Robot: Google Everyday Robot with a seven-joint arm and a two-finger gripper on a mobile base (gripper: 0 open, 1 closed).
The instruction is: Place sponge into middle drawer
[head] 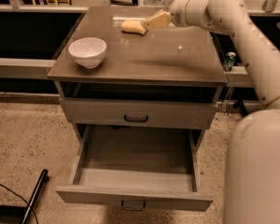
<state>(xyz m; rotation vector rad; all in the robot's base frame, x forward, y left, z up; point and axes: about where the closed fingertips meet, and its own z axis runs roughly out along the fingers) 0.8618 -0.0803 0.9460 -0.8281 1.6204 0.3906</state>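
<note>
The pale yellow sponge [132, 27] lies at the back of the cabinet top [144, 55]. My cream-yellow gripper [149, 23] reaches in from the right, low over the top, with its tip at the sponge's right end. The middle drawer [135, 155] is pulled out below, and its grey floor is bare. Its narrow front panel with a small loop handle [133, 204] faces me.
A white bowl [87, 51] stands on the left of the cabinet top. A shut drawer front with a black handle [136, 118] sits above the open drawer. My arm's thick segment [259, 171] fills the lower right. A black pole [35, 195] and a cable lie on the floor at the left.
</note>
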